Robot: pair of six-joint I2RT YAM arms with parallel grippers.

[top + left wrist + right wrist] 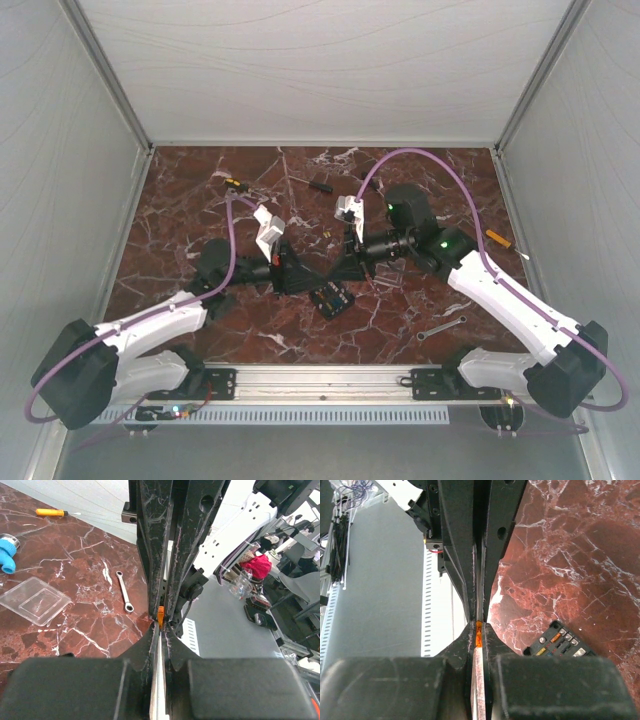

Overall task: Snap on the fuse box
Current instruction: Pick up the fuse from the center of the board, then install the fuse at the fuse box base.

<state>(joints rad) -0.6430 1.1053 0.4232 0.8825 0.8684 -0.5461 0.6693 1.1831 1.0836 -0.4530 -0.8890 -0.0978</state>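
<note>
Fuse box (330, 299) lies lidless just below the fingertips, on the bases' side. Left gripper (160, 629) and right gripper (478, 626) meet tip to tip, both clamped on one orange fuse (160, 615). The clear lid (35, 600) lies nearer the right arm.

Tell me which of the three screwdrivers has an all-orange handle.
The orange screwdriver lying alone far right. The back-left screwdriver is black and yellow; the back-middle screwdriver is black.
</note>
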